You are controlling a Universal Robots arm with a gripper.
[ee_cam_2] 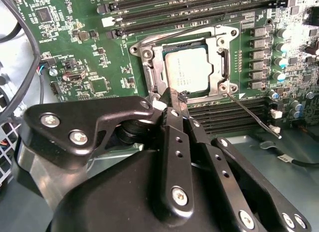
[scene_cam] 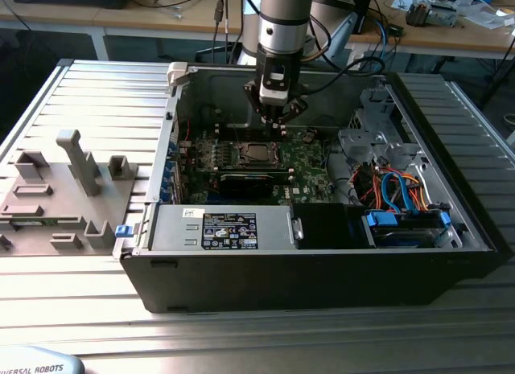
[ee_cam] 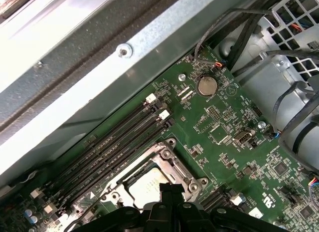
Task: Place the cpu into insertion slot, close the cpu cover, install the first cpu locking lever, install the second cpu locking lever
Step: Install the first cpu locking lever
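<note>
End effector [ee_cam_2: 173, 99] is down inside the computer case [scene_cam: 322, 269], fingers pinched closed with nothing visible between them, tips right at the edge of the insertion slot [ee_cam_2: 145, 53], where the cpu [ee_cam_2: 187, 70] sits framed by the lowered cpu cover [ee_cam_2: 221, 62].

Silver cpu [ee_cam_2: 187, 67] lies flat in the dark slot [ee_cam_2: 158, 72], grey cover [ee_cam_2: 214, 85] down around it; in the exterior view, 10 o'clock of the case's [scene_cam: 322, 285] middle.
</note>
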